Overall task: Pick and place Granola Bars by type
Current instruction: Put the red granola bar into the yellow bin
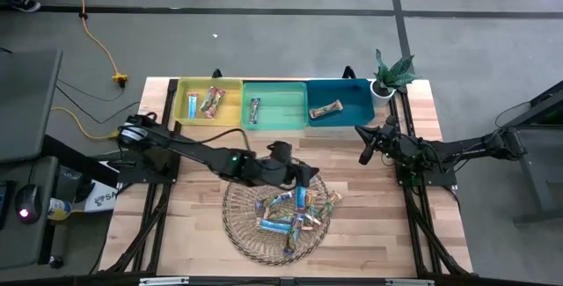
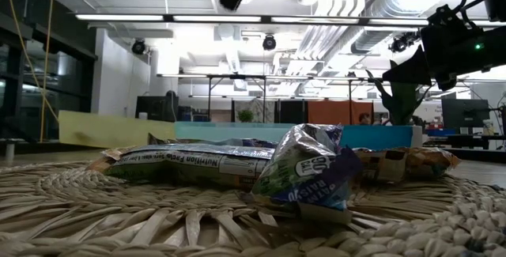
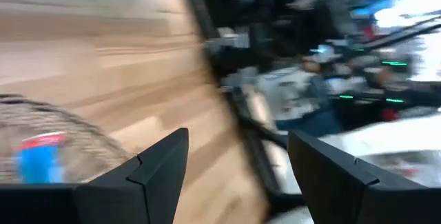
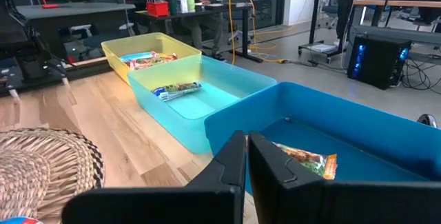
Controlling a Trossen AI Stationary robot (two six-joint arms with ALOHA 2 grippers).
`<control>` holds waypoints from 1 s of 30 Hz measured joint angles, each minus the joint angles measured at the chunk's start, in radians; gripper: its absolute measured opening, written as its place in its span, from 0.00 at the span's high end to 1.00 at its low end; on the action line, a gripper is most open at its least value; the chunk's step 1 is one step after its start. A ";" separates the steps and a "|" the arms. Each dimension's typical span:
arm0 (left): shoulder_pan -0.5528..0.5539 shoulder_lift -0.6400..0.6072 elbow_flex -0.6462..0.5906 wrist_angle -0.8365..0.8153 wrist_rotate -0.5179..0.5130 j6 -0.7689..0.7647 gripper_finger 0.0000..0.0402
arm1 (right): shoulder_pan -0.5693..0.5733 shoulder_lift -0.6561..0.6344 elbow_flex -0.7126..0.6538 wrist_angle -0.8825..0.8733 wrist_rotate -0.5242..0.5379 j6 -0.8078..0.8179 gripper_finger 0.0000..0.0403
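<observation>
- Wooden table [image 1: 369,207] fills the frame's centre.
- Yellow bin [image 1: 186,108], green bin [image 1: 274,114], teal bin [image 1: 352,92] line its top edge.
- Potted plant [image 1: 388,77] upper right.
- Wicker plate [image 1: 242,224] lower centre.

L tool [image 1: 303,173] over plate [image 1: 242,224] | bars [image 1: 286,211] piled | R tool [image 1: 364,155] nr teal bin [image 1: 343,119]

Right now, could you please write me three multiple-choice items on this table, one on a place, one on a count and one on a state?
1. Where is the left gripper?
A. Over the wicker plate's upper edge
B. Inside the yellow bin
C. Beside the plant

2. How many bars lie in the yellow bin?
A. None
B. Three
C. Five

3. How do the right gripper's fingers stand?
A. Wide apart
B. Clamped on a bar
C. Together, empty

Answers:
1. A: the high view shows it at the plate's rim.
2. B: a blue bar and two red-pink bars lie there.
3. C: the right wrist view shows the fingers nearly touching, with nothing between.
</observation>
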 joint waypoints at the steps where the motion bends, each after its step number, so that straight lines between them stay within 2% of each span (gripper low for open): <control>1: 0.006 0.017 0.023 -0.037 0.001 -0.012 0.39 | 0.000 0.000 0.000 0.000 0.000 0.000 1.00; 12: 0.072 0.211 0.418 -0.523 0.102 -0.053 0.39 | 0.000 0.001 0.000 0.000 0.000 0.000 1.00; 14: 0.075 0.234 0.477 -0.653 0.121 -0.060 0.39 | 0.000 0.000 0.000 -0.002 0.000 0.000 1.00; 16: 0.079 0.262 0.529 -0.699 0.133 -0.077 0.39 | 0.000 0.000 0.000 -0.001 0.000 0.000 1.00; 18: 0.077 0.274 0.553 -0.789 0.154 -0.095 0.39 | 0.000 0.001 0.000 -0.004 0.000 0.000 1.00; 30: 0.078 0.355 0.556 -0.862 0.210 -0.180 0.39 | 0.000 0.001 0.000 -0.004 0.000 0.000 1.00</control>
